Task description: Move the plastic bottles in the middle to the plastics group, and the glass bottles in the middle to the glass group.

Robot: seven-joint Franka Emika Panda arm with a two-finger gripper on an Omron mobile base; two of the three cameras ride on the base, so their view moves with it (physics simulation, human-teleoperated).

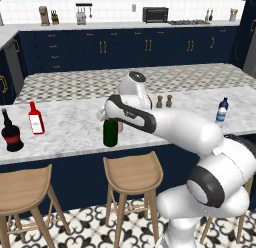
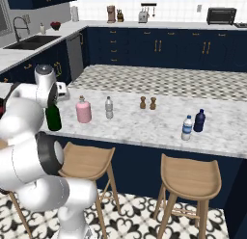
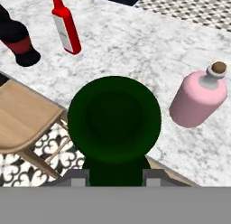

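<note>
Hand (image 3: 115, 178) clamped around green wine bottle (image 1: 110, 132) by its neck, upright, for carrying toward red bottle (image 1: 35, 118) group

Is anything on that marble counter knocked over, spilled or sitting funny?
Nothing stands out. The green wine bottle stands upright near the counter's front edge, gripped at its top by the fingers. The pink flask and red bottle stand upright; no spill shows.

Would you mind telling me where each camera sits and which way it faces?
Left base view: behind-left, facing the counter; arm rises lower right.
Right base view: behind-right, facing the same counter; arm lower left.
Hand view: on the hand, looking down the gripper, shut on the green wine bottle.
All three share the bottle; the right base and hand views share the pink flask.
</note>
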